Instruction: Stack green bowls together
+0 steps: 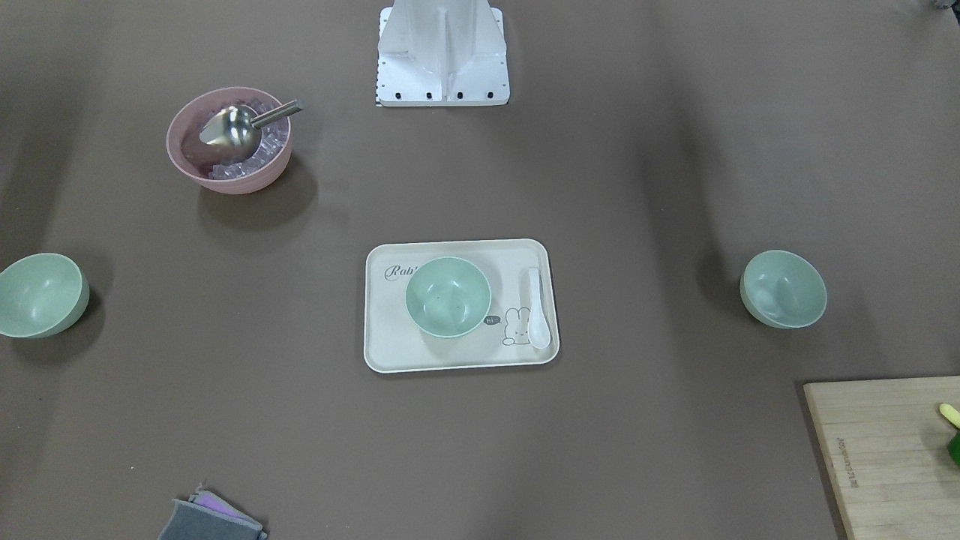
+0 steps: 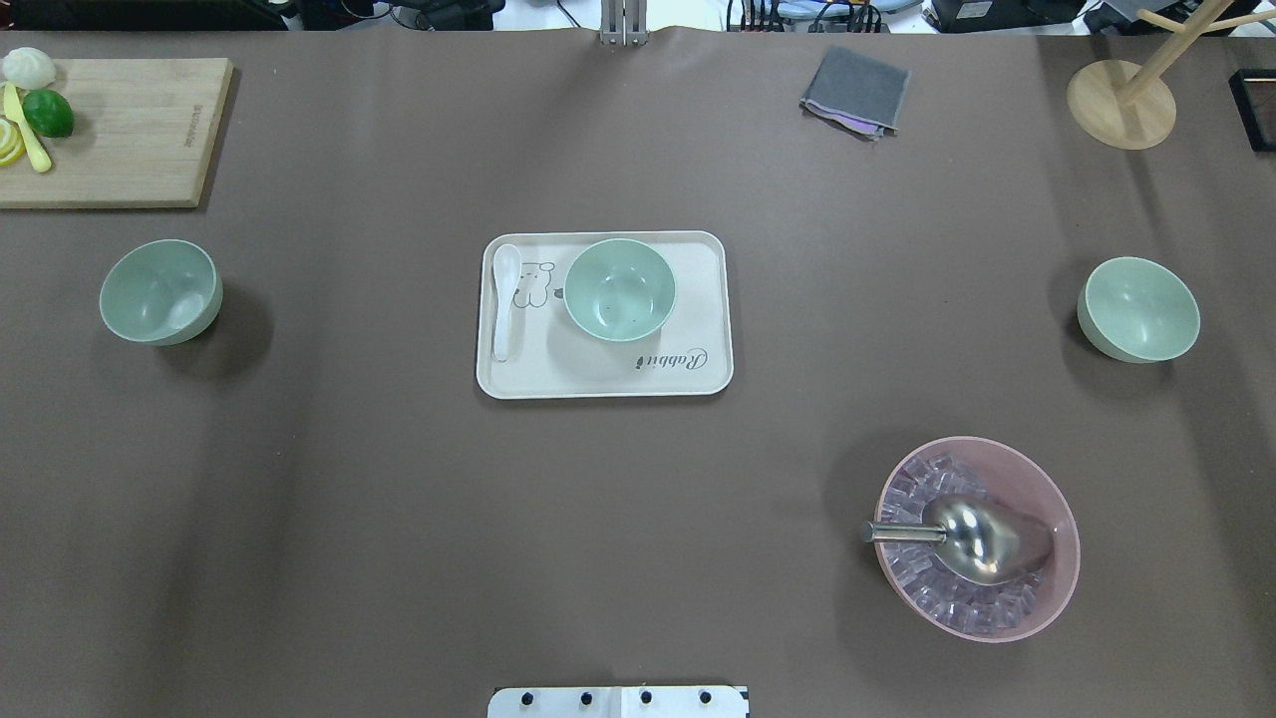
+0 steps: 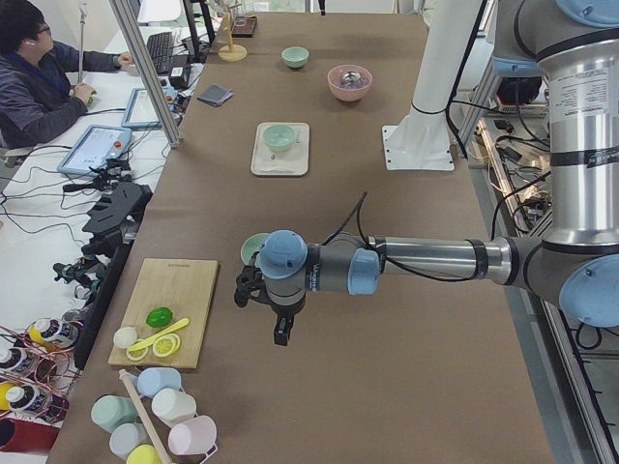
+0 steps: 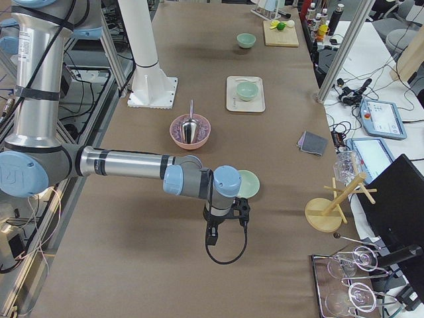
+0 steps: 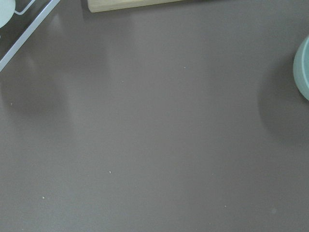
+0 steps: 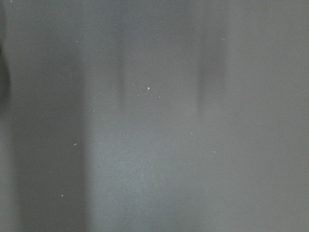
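Nearest the robot, off the tray's near right corner, stood the pink bowl (image 2: 1042, 489) with its scoop (image 2: 982, 538); we counted it out of the job. On the tray (image 2: 598, 384) sat the middle bowl (image 2: 619, 289), upright, with a spoon (image 2: 505, 299) lying apart from it by the tray's left edge. Level with the tray and well apart from it on the table (image 2: 638, 548) stood the left bowl (image 2: 159, 292) and the right bowl (image 2: 1137, 309), both upright.

Beyond each of these, farther still from the tray, an arm hung over the table. The left pincer (image 3: 280, 336) was just past the left bowl and the right pincer (image 4: 211, 238) just past the right bowl. Both showed only in the side views, so we could not tell whether either was wide or narrow.

We judged all three green ones light, stiff and thin-walled. They looked hardly fragile, but apt to skate on the table if nudged. The rounded outside offered poor purchase, so we thought the rim the place to grip. One finger would go inside the wall and one outside, coming straight down.
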Robot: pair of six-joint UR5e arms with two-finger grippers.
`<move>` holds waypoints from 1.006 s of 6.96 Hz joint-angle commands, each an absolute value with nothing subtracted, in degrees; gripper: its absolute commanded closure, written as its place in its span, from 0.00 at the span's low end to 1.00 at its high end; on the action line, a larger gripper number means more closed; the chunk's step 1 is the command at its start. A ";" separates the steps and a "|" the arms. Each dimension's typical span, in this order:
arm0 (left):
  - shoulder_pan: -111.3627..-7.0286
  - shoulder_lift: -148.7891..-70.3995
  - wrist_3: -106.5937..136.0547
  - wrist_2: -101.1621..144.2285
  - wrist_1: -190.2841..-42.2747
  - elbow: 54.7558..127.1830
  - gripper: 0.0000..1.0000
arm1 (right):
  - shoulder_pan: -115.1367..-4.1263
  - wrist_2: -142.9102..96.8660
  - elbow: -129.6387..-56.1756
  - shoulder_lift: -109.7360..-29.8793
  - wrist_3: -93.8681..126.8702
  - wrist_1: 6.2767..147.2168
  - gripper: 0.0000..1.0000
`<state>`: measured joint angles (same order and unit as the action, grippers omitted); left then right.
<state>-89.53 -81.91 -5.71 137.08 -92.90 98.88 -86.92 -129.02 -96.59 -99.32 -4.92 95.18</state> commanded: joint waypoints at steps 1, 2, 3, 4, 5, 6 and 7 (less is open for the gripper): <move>-89.47 -81.91 -5.71 137.11 -92.90 99.05 0.02 | -86.92 -129.02 -96.59 -99.32 -4.92 95.19 0.00; -89.47 -82.00 -5.71 137.20 -92.99 99.40 0.02 | -86.84 -129.02 -96.85 -99.06 -5.01 95.01 0.00; -89.47 -82.61 -5.71 137.11 -92.99 99.40 0.02 | -86.49 -129.37 -98.86 -98.97 -4.92 93.10 0.00; -89.56 -82.88 -5.71 137.11 -92.99 99.40 0.02 | -86.48 -130.51 -98.35 -99.31 -4.83 83.59 0.00; -89.65 -83.32 -5.71 137.20 -94.55 100.10 0.02 | -86.48 -132.95 -97.91 -99.40 -4.31 74.97 0.00; -89.65 -83.32 -5.63 137.46 -98.40 101.06 0.02 | -86.40 -134.02 -98.00 -98.88 -4.31 70.79 0.00; -89.65 -83.41 -5.63 137.72 -105.83 100.47 0.02 | -86.40 -134.03 -98.17 -98.88 -4.31 66.75 0.00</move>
<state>-89.63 -83.28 -5.66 137.43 -98.91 100.54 -86.44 -133.38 -98.06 -99.03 -4.37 72.45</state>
